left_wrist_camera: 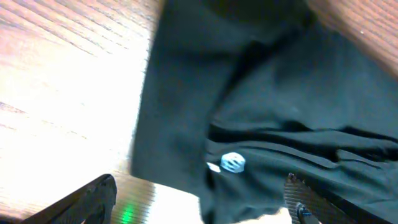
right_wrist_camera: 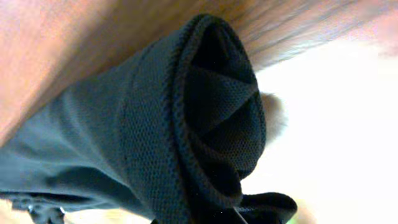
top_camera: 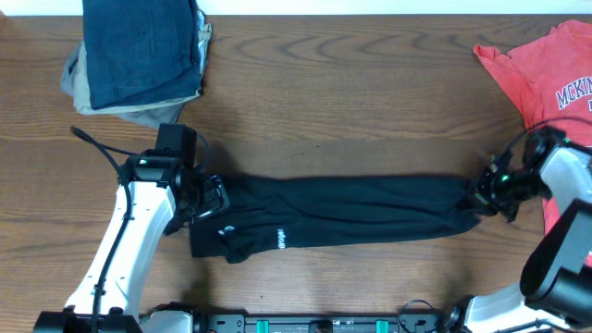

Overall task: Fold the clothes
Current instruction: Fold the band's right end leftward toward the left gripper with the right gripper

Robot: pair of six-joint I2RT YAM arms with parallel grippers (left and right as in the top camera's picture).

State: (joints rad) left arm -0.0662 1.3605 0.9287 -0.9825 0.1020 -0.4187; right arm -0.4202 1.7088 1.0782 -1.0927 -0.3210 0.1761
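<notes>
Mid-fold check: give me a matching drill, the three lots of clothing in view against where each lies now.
1. black short-sleeved T-shirt with white logo
2. coral-red T-shirt with navy lettering
3. folded blue denim stack

A. far left corner
B. far right edge
C. long strip across the middle

Pairs: 1-C, 2-B, 3-A.

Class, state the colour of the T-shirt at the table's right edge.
The T-shirt is coral red, clearest in overhead view.

My left arm (top_camera: pixel 129 236) and right arm (top_camera: pixel 566 174) have white shells and black joints; the left gripper (top_camera: pixel 215 196) is black, with a black cable (top_camera: pixel 97 148) trailing behind its wrist.
</notes>
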